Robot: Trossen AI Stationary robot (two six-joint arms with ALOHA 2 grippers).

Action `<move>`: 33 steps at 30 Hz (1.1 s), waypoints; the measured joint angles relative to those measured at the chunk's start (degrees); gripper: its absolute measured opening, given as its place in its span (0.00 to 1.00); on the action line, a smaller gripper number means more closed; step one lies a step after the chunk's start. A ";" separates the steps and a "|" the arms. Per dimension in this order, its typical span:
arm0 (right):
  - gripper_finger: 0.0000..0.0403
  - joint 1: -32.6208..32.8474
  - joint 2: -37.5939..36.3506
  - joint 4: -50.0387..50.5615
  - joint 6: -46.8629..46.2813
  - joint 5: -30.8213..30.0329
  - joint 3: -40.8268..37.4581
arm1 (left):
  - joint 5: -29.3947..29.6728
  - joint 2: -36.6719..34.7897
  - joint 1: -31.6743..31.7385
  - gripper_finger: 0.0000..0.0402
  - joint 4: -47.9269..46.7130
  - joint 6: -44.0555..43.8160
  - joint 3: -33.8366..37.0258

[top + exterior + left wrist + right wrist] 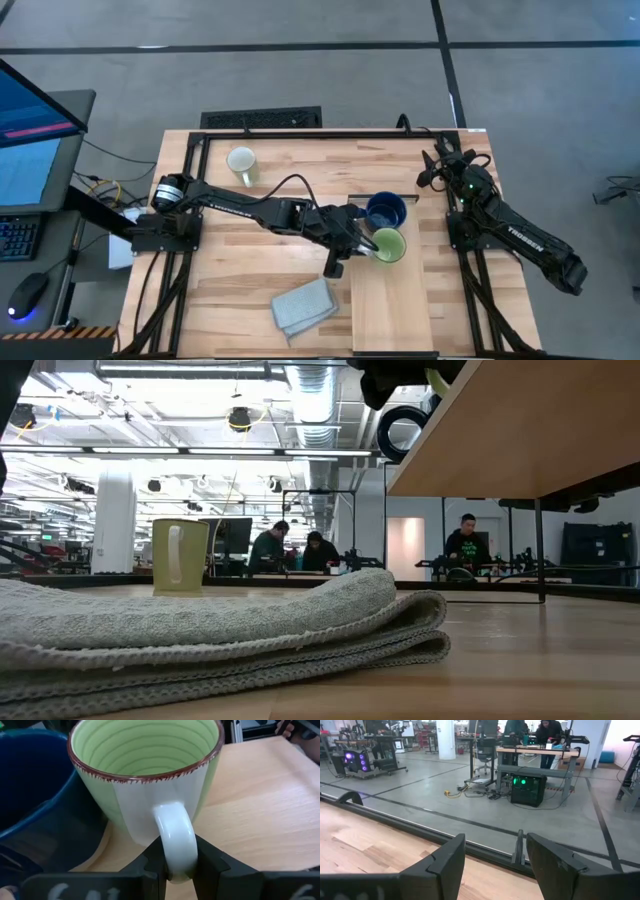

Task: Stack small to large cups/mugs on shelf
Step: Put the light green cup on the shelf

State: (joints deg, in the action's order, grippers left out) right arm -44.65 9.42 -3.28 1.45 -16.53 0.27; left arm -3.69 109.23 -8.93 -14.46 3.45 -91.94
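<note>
My left gripper (362, 240) reaches over the light-wood shelf (410, 300) and is shut on the light green mug (389, 245), which stands upright with its opening up. The dark blue mug (386, 210) sits on the shelf right behind it, toward the far edge, and also shows in the left wrist view (30, 785). The cream mug (242, 162) stands on its base on the tabletop at the far left and shows in the low view (180, 556). My right gripper (495, 850) is open and empty near the table's far right corner (432, 165). My left gripper pinches the green mug's white handle (176, 845) between its two fingers (212, 860), at the loop's outer bend. The fingers slant down from the table's left. The mug is upright over the shelf; I cannot tell whether its base rests on the plank.
A folded grey-blue cloth (305, 305) lies on the tabletop near the front edge, left of the shelf, and fills the low view's foreground (220, 630). A black frame (300, 132) runs around the table. People stand at workbenches in the room beyond.
</note>
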 joint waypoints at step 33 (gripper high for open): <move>0.58 0.00 -0.01 -0.01 0.00 0.02 -0.02 | -0.15 0.00 0.04 0.45 0.11 2.93 -0.02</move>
State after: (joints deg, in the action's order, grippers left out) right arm -44.64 9.41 -3.29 1.45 -16.51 0.25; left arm -3.85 109.23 -8.88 -14.35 6.38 -91.96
